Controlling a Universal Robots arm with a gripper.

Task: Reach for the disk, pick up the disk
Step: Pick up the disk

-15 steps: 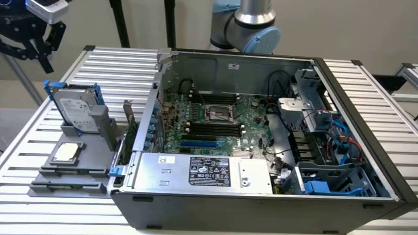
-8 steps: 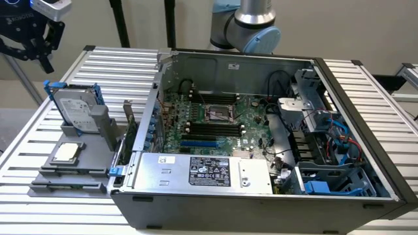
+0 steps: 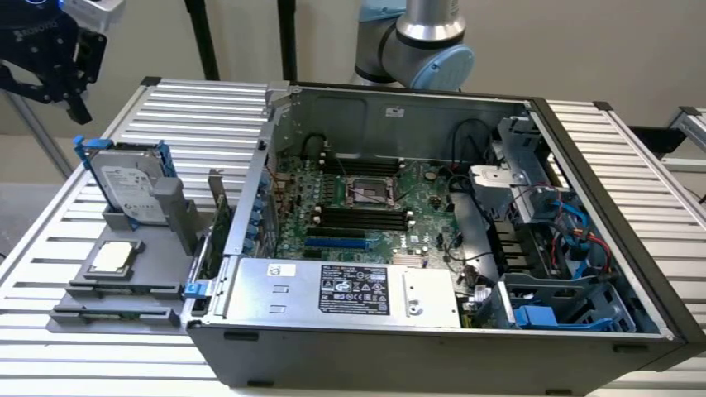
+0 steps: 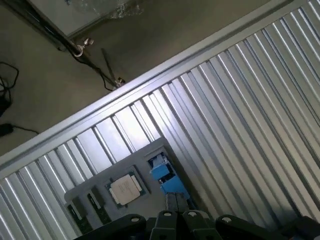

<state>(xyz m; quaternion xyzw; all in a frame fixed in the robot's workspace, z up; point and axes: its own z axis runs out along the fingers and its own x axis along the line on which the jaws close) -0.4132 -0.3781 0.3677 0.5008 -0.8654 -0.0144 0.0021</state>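
Note:
The disk (image 3: 128, 184), silver-grey with a white label and blue rails, leans upright in a grey holder (image 3: 165, 217) on the ribbed table, at the exterior view's left. My black gripper (image 3: 50, 93) hangs shut well above and behind it, near the table's far left corner, holding nothing. In the wrist view the disk's blue rail (image 4: 163, 173) appears edge-on just beyond the gripper body (image 4: 177, 222), beside the small square chip (image 4: 125, 189).
The small silver chip (image 3: 114, 258) lies on a grey tray in front of the disk. An open computer case (image 3: 441, 207) with a silver power supply (image 3: 342, 289) sits to the exterior view's right. The table edge (image 4: 125, 87) and floor cables lie past the holder.

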